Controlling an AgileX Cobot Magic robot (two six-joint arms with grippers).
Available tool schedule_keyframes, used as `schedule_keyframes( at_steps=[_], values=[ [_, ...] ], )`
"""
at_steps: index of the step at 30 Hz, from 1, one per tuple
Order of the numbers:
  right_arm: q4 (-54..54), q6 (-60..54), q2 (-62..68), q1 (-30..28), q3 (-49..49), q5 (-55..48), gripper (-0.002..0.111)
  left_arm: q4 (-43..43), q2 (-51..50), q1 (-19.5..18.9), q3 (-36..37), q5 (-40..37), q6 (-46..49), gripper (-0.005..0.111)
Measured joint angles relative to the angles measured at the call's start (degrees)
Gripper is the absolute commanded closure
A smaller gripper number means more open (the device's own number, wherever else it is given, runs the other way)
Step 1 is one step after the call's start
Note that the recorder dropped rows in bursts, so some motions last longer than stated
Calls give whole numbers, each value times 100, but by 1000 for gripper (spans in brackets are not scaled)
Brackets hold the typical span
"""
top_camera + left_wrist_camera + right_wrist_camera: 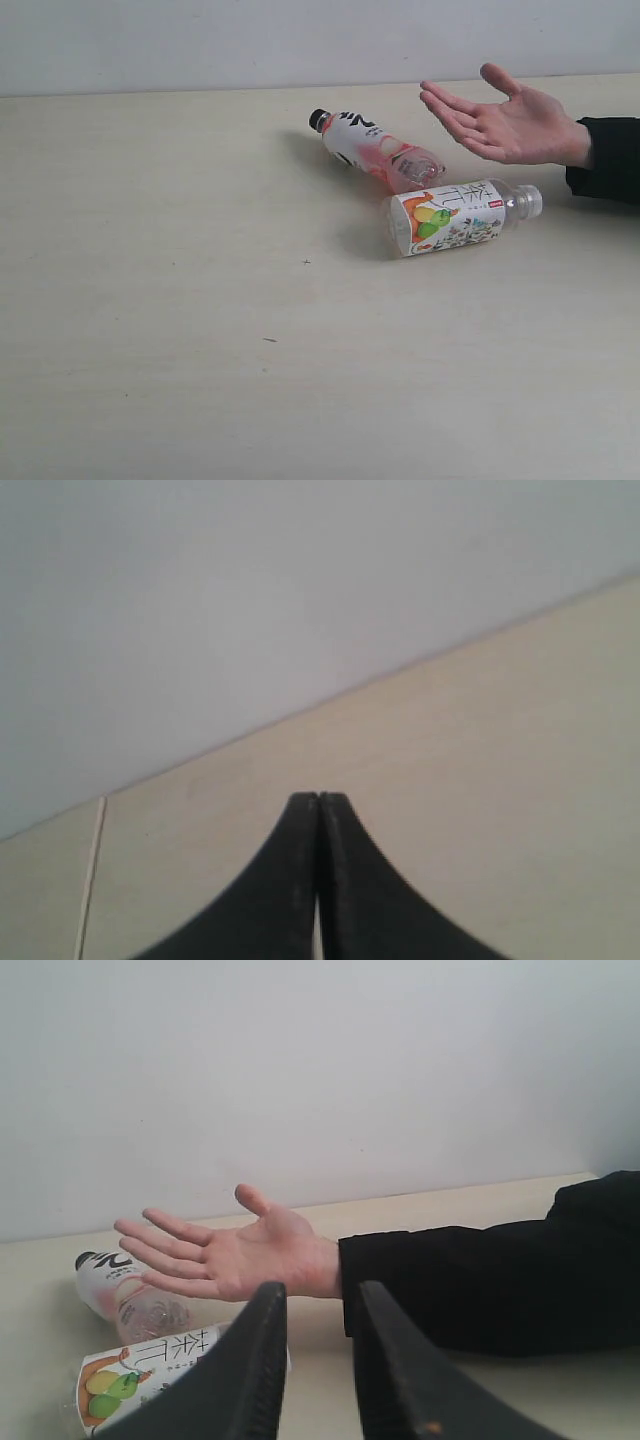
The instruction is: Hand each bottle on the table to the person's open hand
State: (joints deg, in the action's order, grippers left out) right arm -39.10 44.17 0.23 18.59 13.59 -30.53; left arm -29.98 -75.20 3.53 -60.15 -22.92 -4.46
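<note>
L gripper (318,800): jaws pressed together, nothing in them, bare table (500,780) beyond. R gripper (318,1295): jaws a little apart, empty, aimed twd bottles and hand. Nearest, fruit bottle (455,217) lies on its side, cap end twd the sleeve (605,155). Just behind it, pink bottle (375,150), also on its side; can't tell if they touch. Farthest, hand (505,125), open, palm up. Bottles prob light, thin-walled, round: they'd roll and dent, labels slick. Best hold approx mid-body, jaws across the axis, modest squeeze. R jaws look too narrow for that.
</note>
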Motion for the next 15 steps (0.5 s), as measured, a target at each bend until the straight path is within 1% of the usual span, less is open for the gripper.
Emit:
schedule_keyframes(
  at_steps=[1,4,6,8,10,15],
  values=[
    [0,0,0,0,0,0,83,291,-214,155,-179,-144,495,107],
    [0,0,0,0,0,0,83,1443,-982,708,-676,-788,2583,107],
    [0,0,0,0,0,0,83,2101,-1434,1163,-1000,-1343,3672,107],
    [0,0,0,0,0,0,83,2551,-1769,1546,-1240,-1657,4179,107],
    [0,0,0,0,0,0,83,2847,-2044,1926,-1474,-1761,4511,107],
    [0,0,0,0,0,0,83,3569,-2461,2600,-1785,-1792,5262,107]
  ],
)
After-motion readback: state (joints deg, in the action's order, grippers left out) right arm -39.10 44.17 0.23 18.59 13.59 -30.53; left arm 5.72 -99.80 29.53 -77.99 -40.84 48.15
